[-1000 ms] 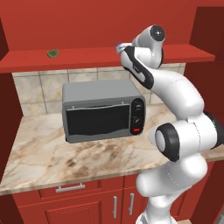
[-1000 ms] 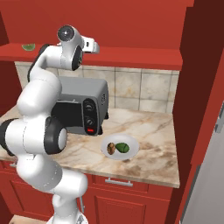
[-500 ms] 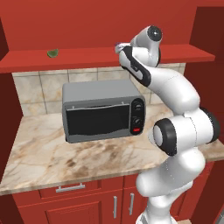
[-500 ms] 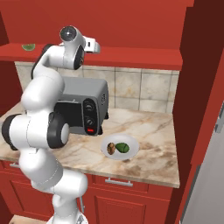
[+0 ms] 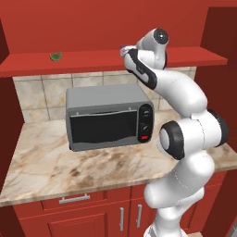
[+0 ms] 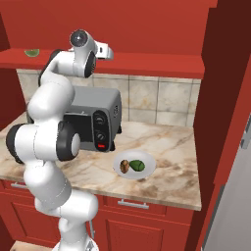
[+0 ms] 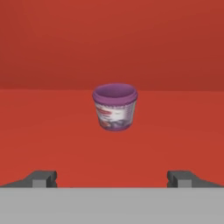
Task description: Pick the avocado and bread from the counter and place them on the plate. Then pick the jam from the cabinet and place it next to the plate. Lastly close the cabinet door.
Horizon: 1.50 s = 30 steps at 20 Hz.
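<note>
Fingers (image 7: pixel 43 177) spread wide, empty, facing the jam (image 7: pixel 115 106) on the cabinet shelf (image 7: pixel 52 131); avocado (image 6: pixel 138 166) and bread (image 6: pixel 125 166) plated; next, likely advance and grasp.

counter (image 6: pixel 166 147): toaster oven (image 5: pixel 109 115), plate (image 6: pixel 147 159) | cabinet shelf (image 5: pixel 92 60): jam (image 7: pixel 114 107), green wedge (image 5: pixel 56 56)

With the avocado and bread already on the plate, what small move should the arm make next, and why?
Probably ease the gripper straight forward toward the small purple jam jar. The jar stands upright on the red cabinet shelf, centred ahead between the open fingertips but not yet between them. The dark green avocado and tan bread lie on the round pale plate.
</note>
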Tool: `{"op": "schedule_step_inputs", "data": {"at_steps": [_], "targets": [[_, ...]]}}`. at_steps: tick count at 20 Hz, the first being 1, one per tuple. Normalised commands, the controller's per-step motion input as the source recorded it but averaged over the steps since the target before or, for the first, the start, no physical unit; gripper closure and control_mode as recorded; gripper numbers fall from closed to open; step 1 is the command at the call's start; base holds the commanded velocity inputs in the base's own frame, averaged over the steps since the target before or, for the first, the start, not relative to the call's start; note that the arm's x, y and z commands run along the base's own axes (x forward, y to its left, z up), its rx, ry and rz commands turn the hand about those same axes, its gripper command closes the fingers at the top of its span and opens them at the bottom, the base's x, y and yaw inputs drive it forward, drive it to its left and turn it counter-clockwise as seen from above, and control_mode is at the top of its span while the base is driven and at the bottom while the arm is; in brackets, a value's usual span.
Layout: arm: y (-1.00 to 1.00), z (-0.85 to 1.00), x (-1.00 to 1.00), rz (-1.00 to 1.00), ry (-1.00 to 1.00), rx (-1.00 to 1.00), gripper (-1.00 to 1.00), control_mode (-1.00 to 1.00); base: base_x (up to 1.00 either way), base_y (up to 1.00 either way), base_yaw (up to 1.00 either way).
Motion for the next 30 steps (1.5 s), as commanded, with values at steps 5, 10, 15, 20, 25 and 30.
{"op": "schedule_step_inputs", "data": {"at_steps": [5, 10, 15, 20, 25, 30], "targets": [[0.00, 0.00, 0.20, 0.01, 0.00, 0.00, -1.00, -1.00, 0.00, 0.00, 0.00], [0.00, -0.03, 0.22, 0.03, 0.00, 0.00, -1.00, -1.00, 0.00, 0.00, 0.00], [0.00, -0.05, 0.19, 0.03, 0.00, 0.00, -1.00, -1.00, 0.00, 0.00, 0.00], [0.00, -0.06, 0.12, 0.01, -0.02, 0.00, -1.00, -1.00, 0.00, 0.00, 0.00], [0.00, -0.03, 0.13, 0.00, -0.01, 0.00, -1.00, -1.00, 0.00, 0.00, 0.00], [0.00, -0.03, 0.14, 0.00, 0.00, 0.00, -1.00, -1.00, 0.00, 0.00, 0.00]]}}
